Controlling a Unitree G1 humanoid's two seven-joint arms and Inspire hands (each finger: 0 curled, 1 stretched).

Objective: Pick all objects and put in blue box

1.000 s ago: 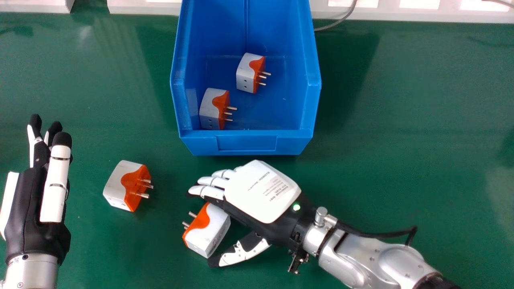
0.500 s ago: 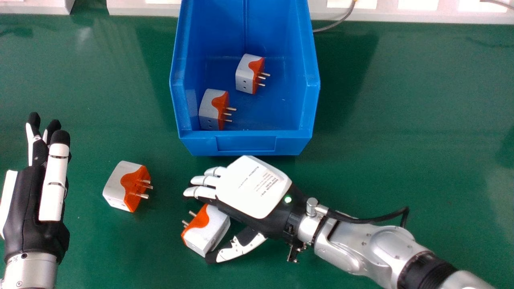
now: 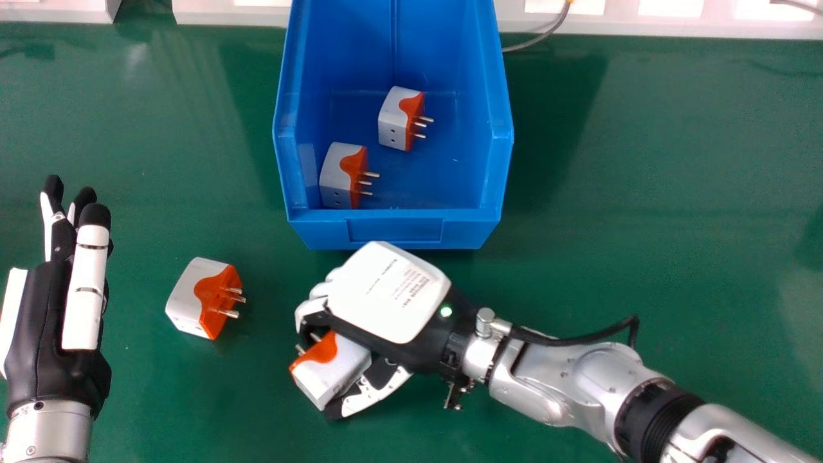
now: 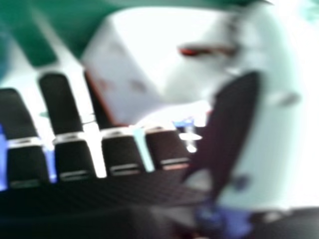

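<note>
My right hand (image 3: 389, 292) is over the table in front of the blue box (image 3: 395, 229), its fingers curled round the far side of a white and orange plug adapter (image 3: 334, 370) and its thumb against the near side. In the right hand view, the adapter (image 4: 124, 84) lies between the fingers and thumb of my right hand (image 4: 239, 119). A second adapter (image 3: 196, 296) rests on the table to the left, prongs pointing right. Inside the box are two more adapters, one (image 3: 393, 119) farther back and one (image 3: 337, 177) at the front left. My left hand (image 3: 58, 321) stays at the left, fingers straight.
The green table (image 3: 643, 193) surrounds the box. A grey cable (image 3: 537, 42) runs behind the box's right side, by a white ledge (image 3: 225, 14) along the table's back edge.
My right hand has moved left and slightly toward the box, and its fingers have curled round the adapter. The left hand has stayed in place. The loose adapter has not moved.
</note>
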